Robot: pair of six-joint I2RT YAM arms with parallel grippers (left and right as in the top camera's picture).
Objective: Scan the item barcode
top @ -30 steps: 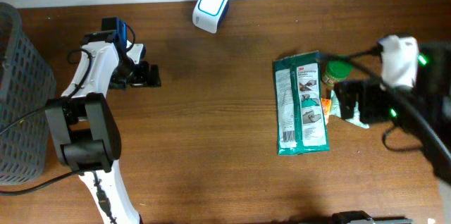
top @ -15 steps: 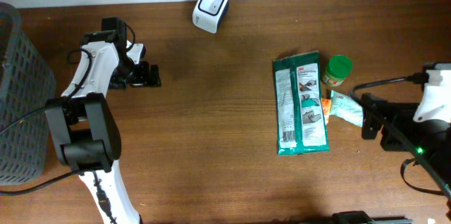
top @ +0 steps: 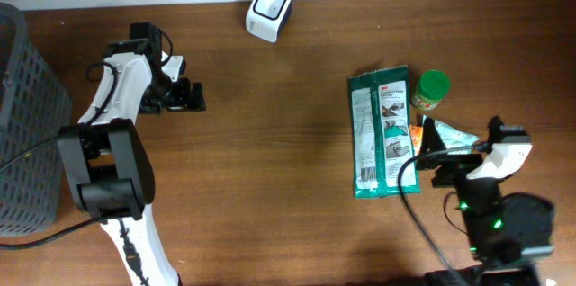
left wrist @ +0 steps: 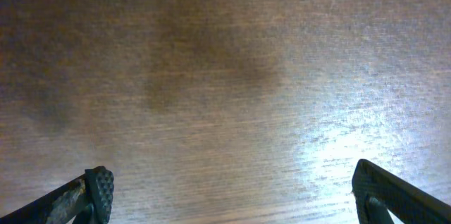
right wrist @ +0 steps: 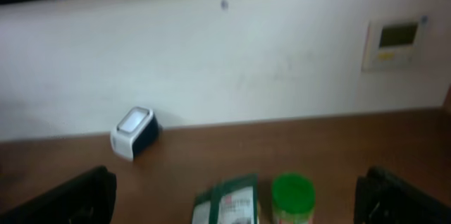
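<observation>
A white barcode scanner [top: 269, 10] stands at the table's far edge, and the right wrist view shows the scanner [right wrist: 134, 131] against the wall. The items lie right of centre: a green flat packet [top: 384, 133], a green-lidded jar [top: 431, 90] and a small teal and orange sachet [top: 447, 137]. My right gripper [top: 438, 156] hangs open just in front of them, raised and facing the wall. The packet [right wrist: 229, 199] and jar [right wrist: 292, 196] show low between its fingers [right wrist: 74, 196], which hold nothing. My left gripper [top: 193, 97] is open over bare wood at the far left, with empty fingers [left wrist: 99, 190].
A dark mesh basket [top: 27, 115] stands at the left edge. The right arm's black cable [top: 409, 187] loops in front of the packet. A white wall with a small panel [right wrist: 397, 37] runs behind the table.
The right arm has turned its gripper at the table's right side, covering part of the sachet. The scanner's bright face has gone dark. The left arm has not moved.
</observation>
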